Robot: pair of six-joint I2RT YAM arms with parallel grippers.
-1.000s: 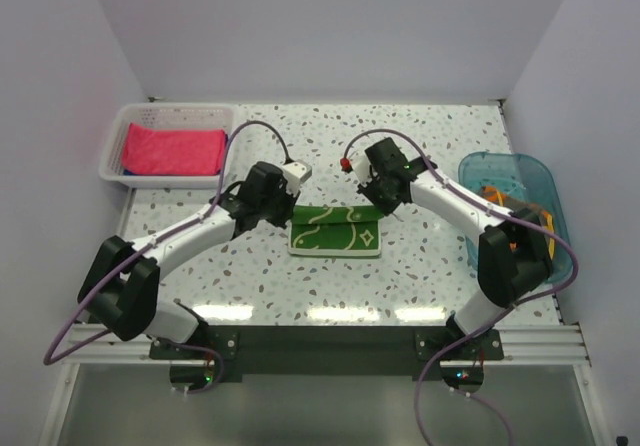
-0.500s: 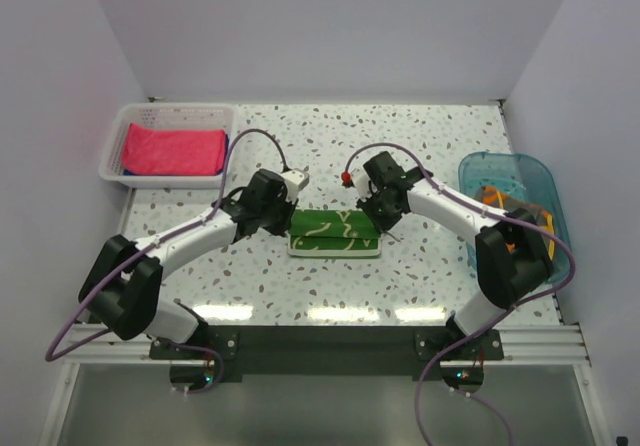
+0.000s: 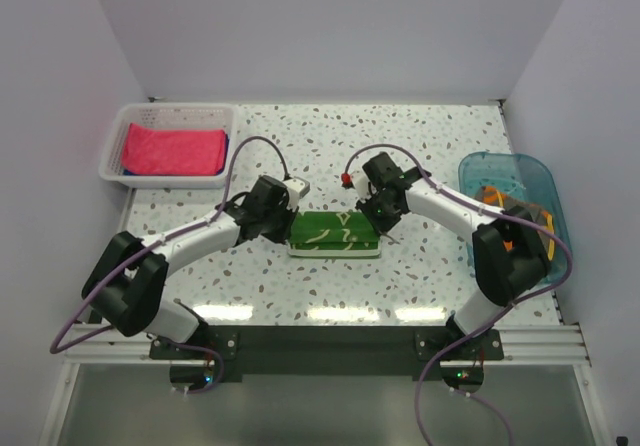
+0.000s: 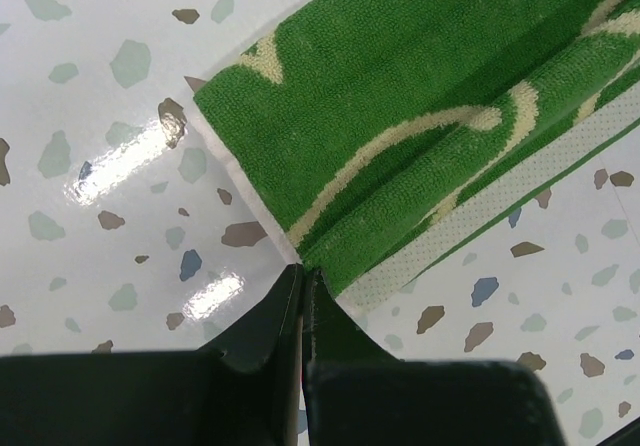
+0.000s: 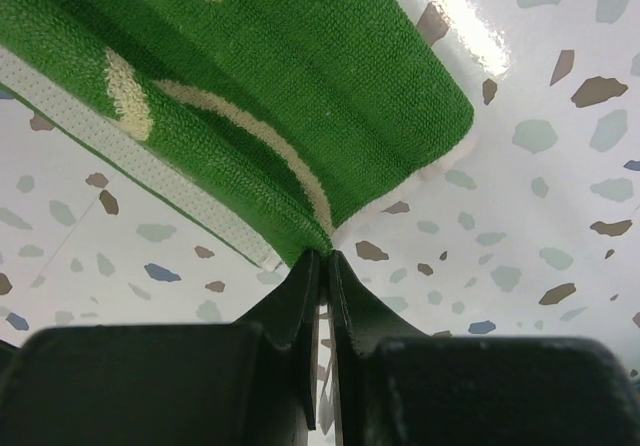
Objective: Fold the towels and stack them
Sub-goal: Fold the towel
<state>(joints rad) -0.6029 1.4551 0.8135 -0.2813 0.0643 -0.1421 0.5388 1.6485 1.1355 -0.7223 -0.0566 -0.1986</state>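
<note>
A green towel with a yellow pattern (image 3: pixel 335 234) lies folded into a strip at the table's middle. My left gripper (image 3: pixel 291 222) is shut on its left corner, and the left wrist view shows the green towel (image 4: pixel 420 96) pinched at the tips of that left gripper (image 4: pixel 303 271). My right gripper (image 3: pixel 374 218) is shut on the right corner. In the right wrist view the green towel (image 5: pixel 250 86) is pinched in the right gripper (image 5: pixel 322 256). A pink towel (image 3: pixel 172 149) lies folded in the basket. A dark towel with orange trim (image 3: pixel 503 202) sits in the tub.
The white slotted basket (image 3: pixel 112 156) stands at the back left. The clear blue tub (image 3: pixel 520 171) stands at the right edge, beside my right arm's elbow. White walls close in the table on three sides.
Both grippers have carried the towel's far edge toward the near edge. The towel has gone from a wider spread to a narrower folded strip.
</note>
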